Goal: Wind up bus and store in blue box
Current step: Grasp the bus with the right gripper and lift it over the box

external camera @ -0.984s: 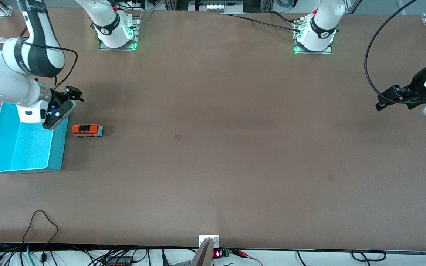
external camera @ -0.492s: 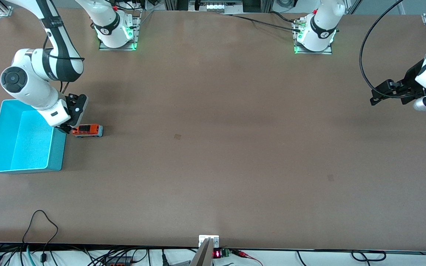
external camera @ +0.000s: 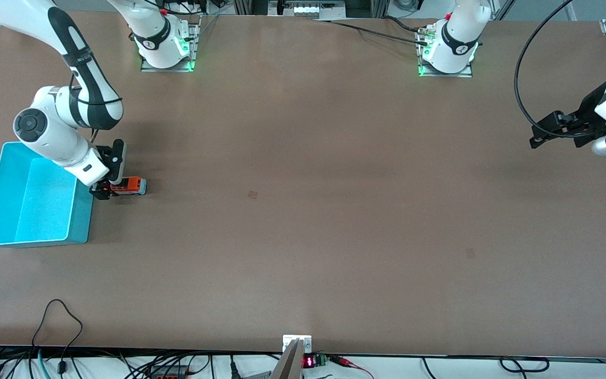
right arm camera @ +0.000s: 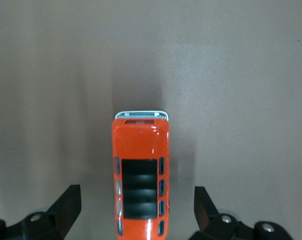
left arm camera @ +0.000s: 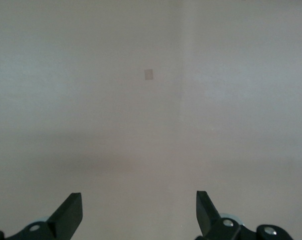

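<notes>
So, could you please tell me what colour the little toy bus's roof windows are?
Dark, almost black, on the small orange toy bus; the right wrist view shows them best.

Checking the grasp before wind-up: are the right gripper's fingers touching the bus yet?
Apart. The right wrist view shows the bus between the open right gripper, with bare table on both sides of it up to each fingertip.

White arms (external camera: 56, 134) (black-banded joints), black tool (external camera: 107, 176) fingers.

Blue box (external camera: 81, 213) just beside bus (external camera: 133, 185)
</notes>
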{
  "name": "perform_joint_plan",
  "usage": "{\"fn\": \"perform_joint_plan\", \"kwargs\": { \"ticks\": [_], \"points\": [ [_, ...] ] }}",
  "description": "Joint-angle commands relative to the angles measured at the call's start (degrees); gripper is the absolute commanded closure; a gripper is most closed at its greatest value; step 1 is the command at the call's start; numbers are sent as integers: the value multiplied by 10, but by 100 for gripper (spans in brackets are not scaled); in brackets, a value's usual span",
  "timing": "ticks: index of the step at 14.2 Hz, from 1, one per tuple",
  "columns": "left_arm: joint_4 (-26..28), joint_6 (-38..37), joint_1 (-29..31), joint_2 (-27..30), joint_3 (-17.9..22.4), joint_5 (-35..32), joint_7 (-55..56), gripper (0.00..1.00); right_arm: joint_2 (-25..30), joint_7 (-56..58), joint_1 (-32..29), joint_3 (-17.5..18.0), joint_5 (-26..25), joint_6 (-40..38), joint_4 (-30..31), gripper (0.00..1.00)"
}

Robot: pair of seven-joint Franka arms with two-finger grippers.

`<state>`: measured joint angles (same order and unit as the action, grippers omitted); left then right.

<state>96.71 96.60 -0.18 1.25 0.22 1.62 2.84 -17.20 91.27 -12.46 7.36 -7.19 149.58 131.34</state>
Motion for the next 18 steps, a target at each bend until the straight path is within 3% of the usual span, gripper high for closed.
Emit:
{"fn": "perform_joint_plan", "kwargs": {
  "ticks": [1,6,7,9,10,14,18],
  "points": [
    [-6,-13,0,5,0,-8,-11,0,-10,12,-14,15,-6,18,2,0],
    [-1,-22,0,6,0,-22,-14,0,-20,13,-14,15,-6,30,2,0],
    [0,-19,1,7,-1,-22,-13,0,-21,13,-14,15,-6,30,2,16],
    [1,-12,1,9,-1,-21,-13,0,-22,13,-14,15,-6,29,2,63],
    [2,-12,1,9,-1,-21,-13,0,-24,13,-14,19,-6,29,2,78],
    [2,-12,1,10,-1,-21,-13,0,-25,11,-14,20,-5,28,2,100],
    [2,-9,4,9,0,-21,-13,0,2,-43,-21,36,17,19,1,100]
  ]
}}
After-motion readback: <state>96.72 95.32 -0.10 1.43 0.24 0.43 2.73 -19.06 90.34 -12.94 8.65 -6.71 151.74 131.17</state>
